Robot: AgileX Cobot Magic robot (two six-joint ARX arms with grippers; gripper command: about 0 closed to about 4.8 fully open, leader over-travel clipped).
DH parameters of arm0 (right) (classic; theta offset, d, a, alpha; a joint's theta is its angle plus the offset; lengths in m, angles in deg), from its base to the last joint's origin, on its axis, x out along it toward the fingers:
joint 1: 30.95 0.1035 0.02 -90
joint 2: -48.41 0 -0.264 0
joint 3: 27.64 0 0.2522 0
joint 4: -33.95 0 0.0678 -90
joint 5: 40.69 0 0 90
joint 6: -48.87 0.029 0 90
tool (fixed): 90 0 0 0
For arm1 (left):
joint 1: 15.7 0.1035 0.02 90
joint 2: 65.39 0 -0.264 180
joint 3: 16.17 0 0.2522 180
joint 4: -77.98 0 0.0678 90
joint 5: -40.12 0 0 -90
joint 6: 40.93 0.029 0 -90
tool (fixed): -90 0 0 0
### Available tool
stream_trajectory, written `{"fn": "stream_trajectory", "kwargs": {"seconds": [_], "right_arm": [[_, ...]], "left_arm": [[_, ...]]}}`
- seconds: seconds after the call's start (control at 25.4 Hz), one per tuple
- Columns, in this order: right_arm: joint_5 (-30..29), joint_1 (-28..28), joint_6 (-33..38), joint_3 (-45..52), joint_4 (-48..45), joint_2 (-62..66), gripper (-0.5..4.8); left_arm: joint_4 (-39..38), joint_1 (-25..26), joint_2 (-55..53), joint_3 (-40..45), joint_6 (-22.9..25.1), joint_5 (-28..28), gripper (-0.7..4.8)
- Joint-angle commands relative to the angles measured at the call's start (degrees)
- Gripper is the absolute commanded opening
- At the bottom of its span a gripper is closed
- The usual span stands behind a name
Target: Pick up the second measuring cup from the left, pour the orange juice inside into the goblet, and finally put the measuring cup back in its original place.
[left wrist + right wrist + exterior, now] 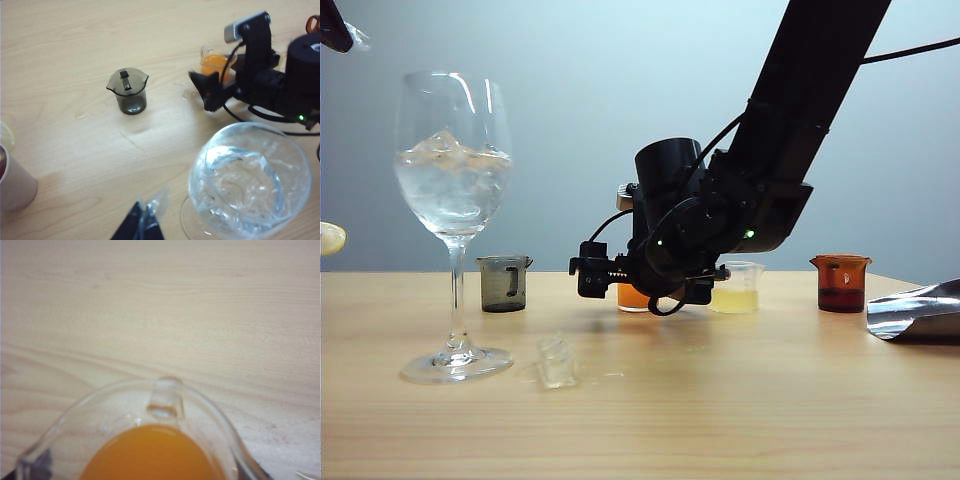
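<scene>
The second measuring cup [632,297], small and clear, stands on the table with orange juice [150,455] inside. My right gripper [592,276] is open and low at the table. The cup [165,390] sits between its fingers, handle pointing away from the wrist. The left wrist view shows one black finger [207,92] beside that cup [215,64]. The goblet [453,180] stands at the left, its bowl full of ice. My left gripper [142,222] hangs high above the goblet [250,185], shut on a scrap of clear plastic [157,200].
A smoky grey cup [503,283] stands left of the juice cup, a pale yellow one [735,288] and a red-brown one [840,283] to its right. A silver metal scoop [915,310] lies far right. A clear lump [557,360] lies by the goblet's foot.
</scene>
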Motion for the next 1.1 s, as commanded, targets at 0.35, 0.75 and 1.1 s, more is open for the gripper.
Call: {"fn": "stream_trajectory", "kwargs": {"seconds": [0.35, 0.75, 1.1], "right_arm": [[-1.8, -0.2, 2.8, -1.3, 1.9, 1.4, 1.87], [-5.9, -0.1, -1.6, -1.3, 2.2, -4.3, 1.87], [-13.5, -0.1, -8.7, -1.3, 15.1, -20.2, 1.88]], "left_arm": [[-0.4, 0.0, 0.3, 0.0, 1.6, 0.1, -0.05], [-0.3, 0.0, 2.8, -0.1, 1.7, 0.0, -0.05], [-8.3, -0.5, 8.0, -2.1, -0.5, 0.3, -0.05]]}}
